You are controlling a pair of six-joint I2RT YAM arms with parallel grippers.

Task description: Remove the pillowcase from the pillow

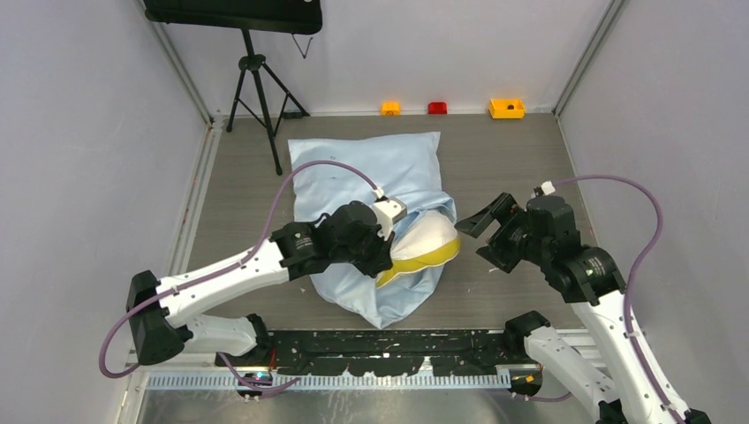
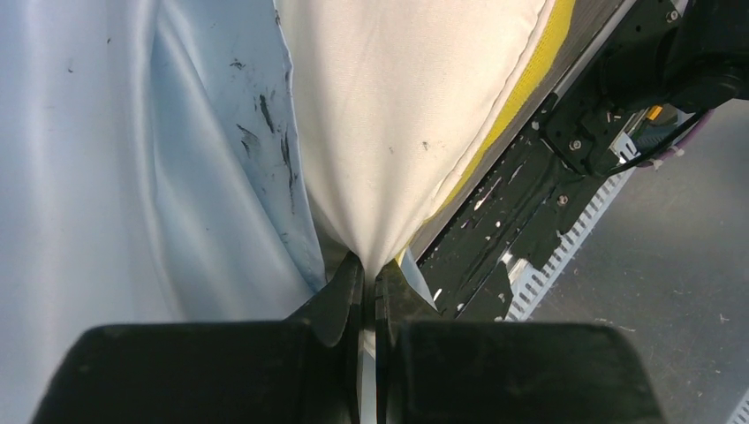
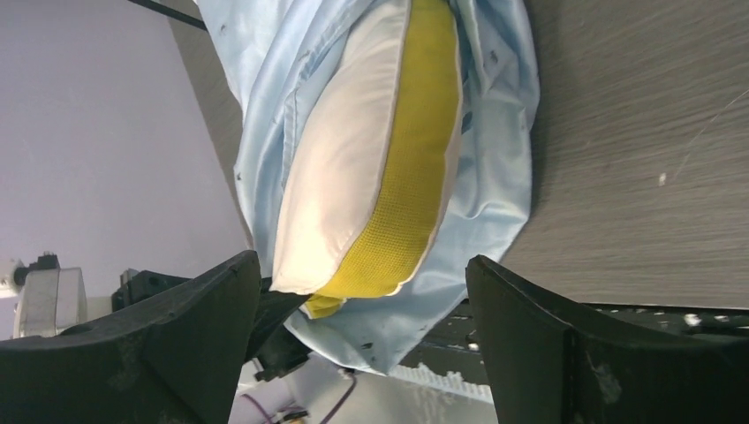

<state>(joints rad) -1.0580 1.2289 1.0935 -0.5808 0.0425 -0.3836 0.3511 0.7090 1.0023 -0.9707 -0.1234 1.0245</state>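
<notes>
- A black tripod (image 1: pixel 256 93) stands at the far left corner of the grey wood-grain desk (image 1: pixel 503 168), carrying a dark panel (image 1: pixel 234 13).
- Orange (image 1: pixel 390 108), red (image 1: pixel 437 108) and yellow (image 1: pixel 507 108) blocks line the back wall.

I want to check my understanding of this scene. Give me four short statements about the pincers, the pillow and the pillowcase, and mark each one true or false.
1. The left pincer is shut on white fabric of the pillow. True.
2. The right pincer is shut on the pillowcase. False: it is open and holds nothing, apart from the fabric and to one side of the pillow's exposed end.
3. The pillow lies fully outside the pillowcase. False: only one end, with its yellow band, sticks out of the opening. The rest is covered by the blue fabric.
4. A tripod stands at the far left, behind the pillowcase. True.
</notes>
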